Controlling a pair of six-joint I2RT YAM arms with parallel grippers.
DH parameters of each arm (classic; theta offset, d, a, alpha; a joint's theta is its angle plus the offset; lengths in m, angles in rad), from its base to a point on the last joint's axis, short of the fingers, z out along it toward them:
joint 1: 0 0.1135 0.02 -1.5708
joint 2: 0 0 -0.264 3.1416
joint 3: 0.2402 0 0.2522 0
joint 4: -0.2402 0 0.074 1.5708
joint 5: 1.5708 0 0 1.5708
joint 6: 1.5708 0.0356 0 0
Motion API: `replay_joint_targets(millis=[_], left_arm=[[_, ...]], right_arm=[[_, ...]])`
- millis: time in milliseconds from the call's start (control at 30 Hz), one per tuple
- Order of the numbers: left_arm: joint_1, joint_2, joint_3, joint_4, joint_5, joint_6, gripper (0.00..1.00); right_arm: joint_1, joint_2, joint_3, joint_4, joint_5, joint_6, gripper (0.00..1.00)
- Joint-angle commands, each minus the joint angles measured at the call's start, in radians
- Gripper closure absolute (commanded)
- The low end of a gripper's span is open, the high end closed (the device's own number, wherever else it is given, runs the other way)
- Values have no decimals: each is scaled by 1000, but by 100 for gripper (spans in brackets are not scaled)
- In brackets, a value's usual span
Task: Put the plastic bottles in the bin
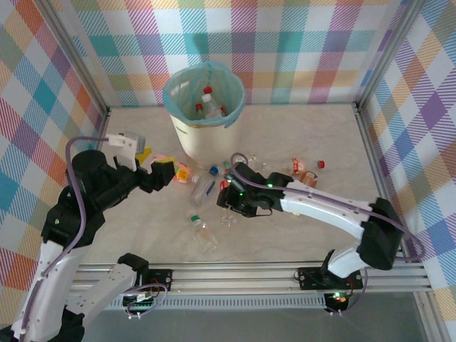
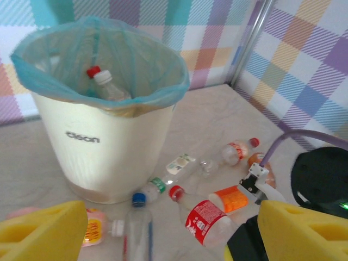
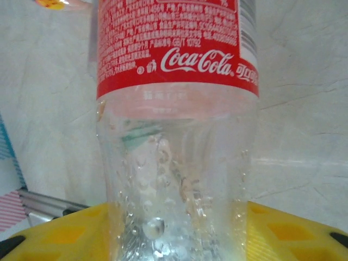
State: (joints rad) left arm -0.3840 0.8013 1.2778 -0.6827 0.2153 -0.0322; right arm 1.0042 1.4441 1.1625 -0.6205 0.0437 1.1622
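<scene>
left gripper [image 1: 165, 173]: yellow pads [image 2: 41, 231] wide apart, nothing between them; it hangs over the table's left half, facing the bin.
right gripper [image 3: 174, 239]: pads tight against both sides of the Coke bottle [image 3: 174, 136] at its base, no gap to be seen.
Coke bottle: on its side on the table in front of the bin, red cap toward the bin, base in the right gripper.
bin [image 1: 187, 139]: upright at the back middle, teal bag [image 1: 174, 85] folded over the rim; binned bottles [image 1: 209, 101] with red caps lie inside.
left of the Coke bottle: blue-cap bottle [image 2: 138, 223] just beside it, roughly parallel; farther left a pink bottle [image 2: 98, 228] near the bin's foot.
right of it: orange-label bottle [image 2: 231, 198] just beside; whether they touch I cannot tell.
between it and the bin: green-cap bottle [image 2: 174, 169] lying close to the bin's wall.
far right: red-cap bottle [image 2: 239, 152] and orange bottle [image 2: 260, 163], close together, well apart from the bin.
near side: lone bottle [image 1: 202, 233] by itself between the cluster and the rail [image 1: 249, 274].
in the way: the bin's wall rises just behind the cluster; the right arm [image 1: 320, 206] lies across the table's right half.
edges: plaid walls [image 1: 285, 43] on three sides, metal posts [image 1: 360, 121] at the corners.
open room: table [image 1: 335, 135] bare at the back right and in front of the right arm.
</scene>
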Motion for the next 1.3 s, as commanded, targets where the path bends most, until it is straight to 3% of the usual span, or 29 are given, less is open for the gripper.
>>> replay_joint_targets(millis=[0,267,467,767,1000,1267], left_arm=[[-6,73,57,84,100,-110,19],[-25,246,139,148,157,-272,20],[-89,403,277,89,171,-331,19],[-121,561,420,58,148,-473,22],[-125,573,434,57,174,-520,26],[-128,587,428,73,266,-540,42]], right_arm=[[6,-103,-60,27,39,-153,48],[6,-371,-241,211,44,-320,50],[5,-480,-274,300,27,-446,50],[6,-531,-263,453,-21,-581,51],[6,-514,-217,498,-4,-652,51],[6,-491,-202,535,-36,-659,51]])
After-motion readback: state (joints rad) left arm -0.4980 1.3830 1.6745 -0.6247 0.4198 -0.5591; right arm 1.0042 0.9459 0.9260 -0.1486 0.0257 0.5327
